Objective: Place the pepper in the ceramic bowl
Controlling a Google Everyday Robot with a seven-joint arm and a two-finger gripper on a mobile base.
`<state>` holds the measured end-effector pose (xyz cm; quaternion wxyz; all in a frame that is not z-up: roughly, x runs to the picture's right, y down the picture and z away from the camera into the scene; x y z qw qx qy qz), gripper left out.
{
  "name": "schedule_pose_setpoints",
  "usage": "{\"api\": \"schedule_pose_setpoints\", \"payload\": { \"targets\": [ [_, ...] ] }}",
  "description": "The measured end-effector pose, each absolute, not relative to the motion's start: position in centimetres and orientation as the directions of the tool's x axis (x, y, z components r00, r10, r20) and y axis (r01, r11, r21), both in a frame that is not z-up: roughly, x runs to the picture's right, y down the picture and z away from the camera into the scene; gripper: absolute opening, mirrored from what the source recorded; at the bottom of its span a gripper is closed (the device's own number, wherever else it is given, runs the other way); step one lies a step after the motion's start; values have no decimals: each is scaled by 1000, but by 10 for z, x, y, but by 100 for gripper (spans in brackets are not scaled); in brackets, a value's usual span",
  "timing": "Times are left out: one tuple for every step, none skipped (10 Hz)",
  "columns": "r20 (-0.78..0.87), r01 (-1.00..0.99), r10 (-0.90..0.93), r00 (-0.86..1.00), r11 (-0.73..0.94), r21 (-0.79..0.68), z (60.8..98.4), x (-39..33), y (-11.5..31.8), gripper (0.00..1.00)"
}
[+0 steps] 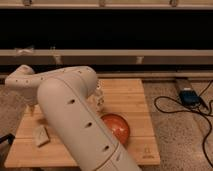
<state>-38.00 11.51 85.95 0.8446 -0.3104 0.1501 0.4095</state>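
Observation:
The ceramic bowl (117,128) is wide, glossy and orange-red. It sits on the wooden board (127,95), right of centre, and my arm covers its left part. The pepper is not visible; my large white arm (70,110) hides much of the board. The arm reaches up and left to a joint, and my gripper (31,108) hangs down from there over the board's left edge, well left of the bowl.
A small white object (99,99) stands just behind the bowl beside my arm. A pale flat block (40,135) lies on the board's left front. A blue device (189,96) with black cables lies on the floor at right. A dark shelf runs along the back.

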Motion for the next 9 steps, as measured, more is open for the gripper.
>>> {"api": "schedule_pose_setpoints", "payload": {
  "targets": [
    [-512, -787, 598, 617, 466, -403, 866, -378, 115, 74],
    [-515, -791, 600, 612, 459, -405, 872, -375, 114, 74],
    [-519, -793, 599, 610, 454, -406, 878, -374, 115, 74],
    [-521, -795, 600, 607, 450, -408, 883, -375, 115, 74],
    [-527, -797, 598, 604, 446, -407, 888, -374, 116, 74],
    [-534, -799, 594, 601, 445, -404, 892, -372, 117, 74],
    [-543, -802, 590, 598, 444, -400, 896, -370, 117, 73],
    [-550, -802, 585, 597, 445, -398, 899, -370, 118, 67],
    [-554, -800, 577, 600, 447, -400, 901, -372, 120, 55]
  ]
}}
